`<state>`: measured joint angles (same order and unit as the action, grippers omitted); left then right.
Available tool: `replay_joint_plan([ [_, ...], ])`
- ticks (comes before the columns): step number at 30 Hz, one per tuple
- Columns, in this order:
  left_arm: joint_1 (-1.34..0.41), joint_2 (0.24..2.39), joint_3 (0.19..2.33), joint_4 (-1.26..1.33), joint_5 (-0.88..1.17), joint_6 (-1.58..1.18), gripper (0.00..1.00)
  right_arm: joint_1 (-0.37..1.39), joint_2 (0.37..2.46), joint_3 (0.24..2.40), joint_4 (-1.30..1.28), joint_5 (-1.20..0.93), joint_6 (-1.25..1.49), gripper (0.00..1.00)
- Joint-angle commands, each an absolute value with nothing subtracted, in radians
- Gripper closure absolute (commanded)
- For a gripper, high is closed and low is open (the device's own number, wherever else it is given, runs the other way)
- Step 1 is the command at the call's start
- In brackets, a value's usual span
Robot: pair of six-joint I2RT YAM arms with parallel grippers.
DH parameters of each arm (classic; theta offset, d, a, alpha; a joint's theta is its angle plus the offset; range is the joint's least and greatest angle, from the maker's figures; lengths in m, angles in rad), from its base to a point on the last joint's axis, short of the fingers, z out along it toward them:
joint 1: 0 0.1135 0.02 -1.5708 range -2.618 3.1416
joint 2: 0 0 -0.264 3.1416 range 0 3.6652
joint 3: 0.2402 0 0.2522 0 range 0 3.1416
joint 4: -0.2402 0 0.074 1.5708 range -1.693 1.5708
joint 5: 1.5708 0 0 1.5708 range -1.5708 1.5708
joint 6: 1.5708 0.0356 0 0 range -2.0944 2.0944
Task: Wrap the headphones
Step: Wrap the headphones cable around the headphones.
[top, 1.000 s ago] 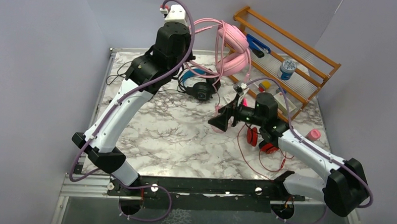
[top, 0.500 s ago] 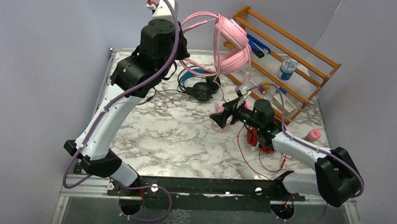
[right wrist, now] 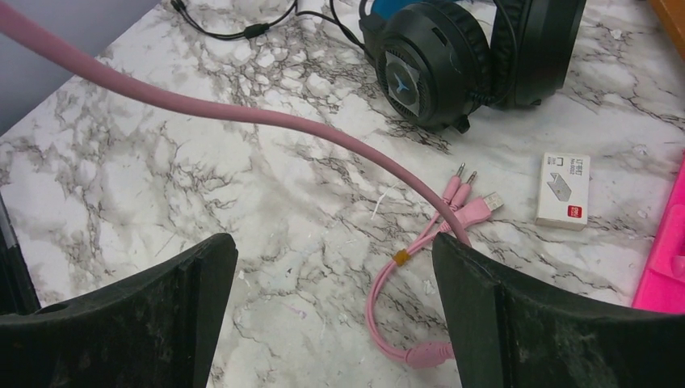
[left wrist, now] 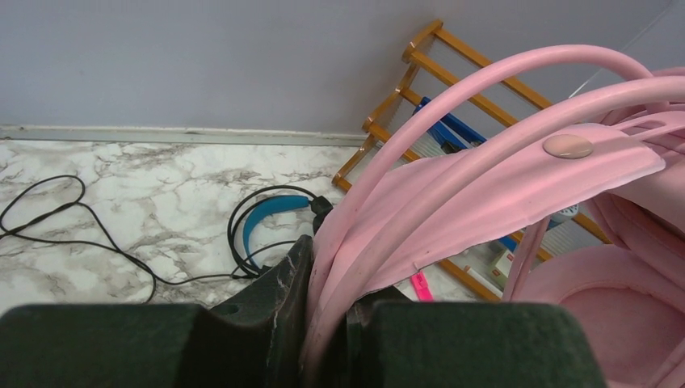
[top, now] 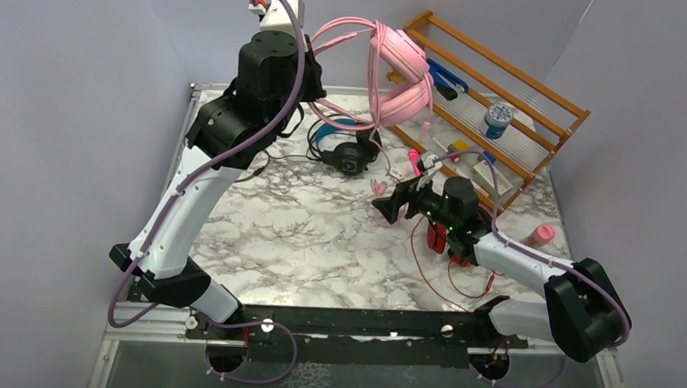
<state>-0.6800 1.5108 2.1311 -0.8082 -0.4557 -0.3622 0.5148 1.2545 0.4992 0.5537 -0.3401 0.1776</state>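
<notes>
Hovering the right tool (right wrist: 329,242), spread wide, low over the worktop (top: 303,236), straddling the pink cable (right wrist: 242,113) near its plugs (right wrist: 464,194). Farther back, holding the pink headphones (top: 402,70) aloft, headband (left wrist: 485,121) pinched in the left tool (left wrist: 323,323). Probably catching the loose cable for winding; calling next for lowering and closing just above the plugs.

I counted one pink headset (top: 402,70), one black-and-blue headset (top: 349,155) and one red headset (top: 437,239), three altogether; one wooden rack (top: 521,145); one white box (right wrist: 563,191); two arms, a left arm (top: 186,205) and a right arm (top: 516,258).
</notes>
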Motion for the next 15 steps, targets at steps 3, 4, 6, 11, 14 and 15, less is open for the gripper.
replay_joint_plan([
  [3,-0.674,1.468,2.183,-0.716,-0.434,-0.404,1.0,0.509,1.16,0.507,0.498,-0.303,0.161,0.05],
  [4,-0.672,1.468,2.183,-0.716,-0.434,-0.404,1.0,0.509,1.147,0.506,0.482,-0.281,0.161,0.05],
  [6,-0.673,1.471,2.185,-0.716,-0.433,-0.403,1.0,0.509,1.131,0.516,0.445,-0.217,0.164,0.06],
  [11,-0.671,1.467,2.189,-0.715,-0.436,-0.4,1.0,0.509,1.119,0.513,0.424,-0.185,0.165,0.06],
  [14,-0.671,1.463,2.195,-0.716,-0.426,-0.404,1.0,0.51,1.181,0.509,0.476,-0.209,0.153,0.06],
  [15,-0.672,1.461,2.195,-0.716,-0.421,-0.405,1.0,0.509,1.208,0.513,0.501,-0.22,0.144,0.06],
])
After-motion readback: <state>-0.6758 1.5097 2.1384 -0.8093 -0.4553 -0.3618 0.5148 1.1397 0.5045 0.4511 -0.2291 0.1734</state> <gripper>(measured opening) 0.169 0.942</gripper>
